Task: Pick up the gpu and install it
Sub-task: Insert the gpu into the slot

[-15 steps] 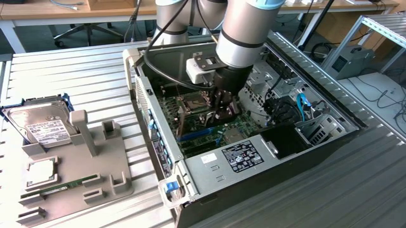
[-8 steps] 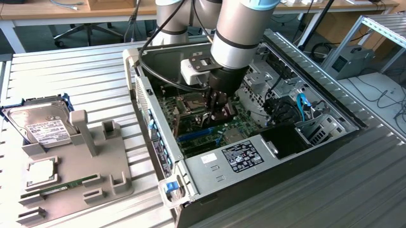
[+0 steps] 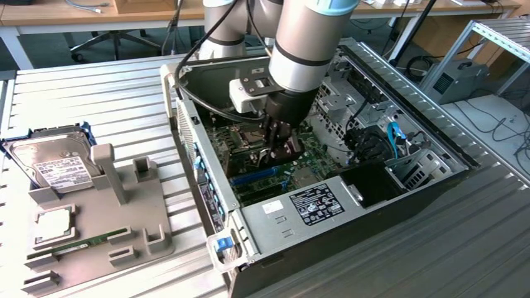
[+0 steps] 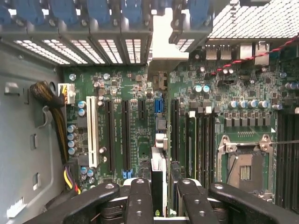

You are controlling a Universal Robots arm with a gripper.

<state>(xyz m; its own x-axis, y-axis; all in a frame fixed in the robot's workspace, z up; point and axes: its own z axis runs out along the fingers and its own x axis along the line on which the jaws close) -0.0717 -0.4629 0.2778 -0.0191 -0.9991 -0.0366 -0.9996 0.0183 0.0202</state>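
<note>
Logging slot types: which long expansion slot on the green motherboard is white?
The long white plastic slot, the one nearest the yellow-and-black cable bundle. The other long slots beside it are black.

Motherboard (image 4: pixel 140 93) green, black slots, one white slot (image 4: pixel 92 133), one blue connector (image 4: pixel 158 105). Gripper (image 4: pixel 159 198) black; card edge between fingers green and silver. Slot latches (image 4: pixel 98 11) blue. Cable bundle (image 4: pixel 58 121) yellow-black. Twisted wire (image 4: pixel 252 57) red-black. Case (image 3: pixel 273 233) silver-grey, white and black labels. Hard drive (image 3: pixel 49 162) silver, white label, blue frame. Fixture (image 3: pixel 99 230) grey. RAM stick (image 3: pixel 83 243) green. Arm (image 3: pixel 311 43) silver, light-blue ring.
</note>
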